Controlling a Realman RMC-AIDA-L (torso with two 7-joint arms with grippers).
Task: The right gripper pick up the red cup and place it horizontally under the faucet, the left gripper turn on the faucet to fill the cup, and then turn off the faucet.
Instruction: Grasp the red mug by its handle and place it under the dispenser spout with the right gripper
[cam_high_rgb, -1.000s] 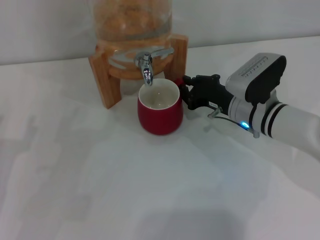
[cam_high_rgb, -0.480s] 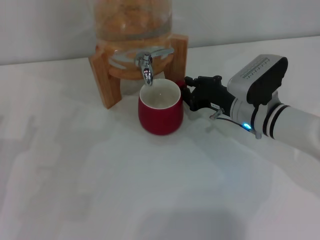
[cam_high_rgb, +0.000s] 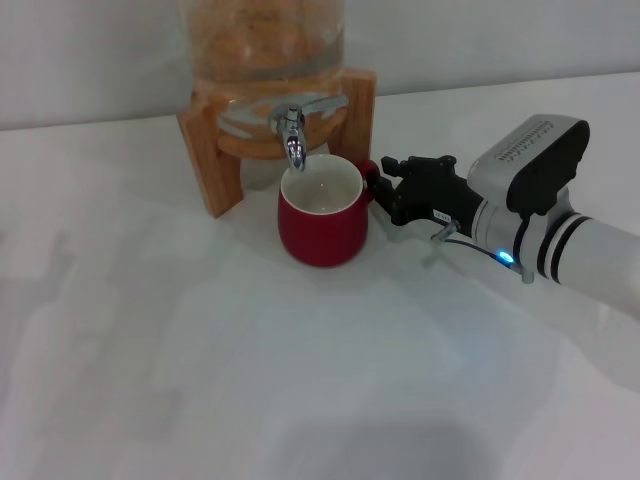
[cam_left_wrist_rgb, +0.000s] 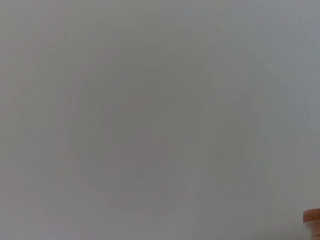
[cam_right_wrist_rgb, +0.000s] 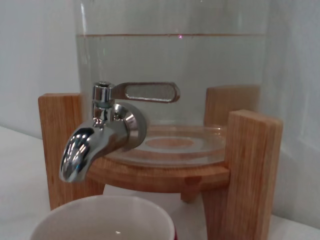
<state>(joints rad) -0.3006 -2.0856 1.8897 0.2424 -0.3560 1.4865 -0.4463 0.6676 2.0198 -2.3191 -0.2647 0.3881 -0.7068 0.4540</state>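
Note:
The red cup (cam_high_rgb: 322, 235) stands upright on the white table, its white inside directly below the chrome faucet (cam_high_rgb: 291, 135). My right gripper (cam_high_rgb: 386, 186) is just to the right of the cup, level with its small handle (cam_high_rgb: 368, 169), with the jaws nearly closed. In the right wrist view the faucet (cam_right_wrist_rgb: 100, 135) hangs over the cup's rim (cam_right_wrist_rgb: 100, 217), and its flat lever (cam_right_wrist_rgb: 150, 91) lies level. No water runs from the spout. The left gripper is out of view.
The glass dispenser (cam_high_rgb: 265, 40) rests on a wooden stand (cam_high_rgb: 205, 150) at the back of the table. A corner of wood (cam_left_wrist_rgb: 312, 220) shows in the left wrist view, otherwise plain white surface. My right arm (cam_high_rgb: 590, 250) reaches in from the right.
My right gripper has shifted a little to the right, still at the cup's handle. The cup stays under the faucet.

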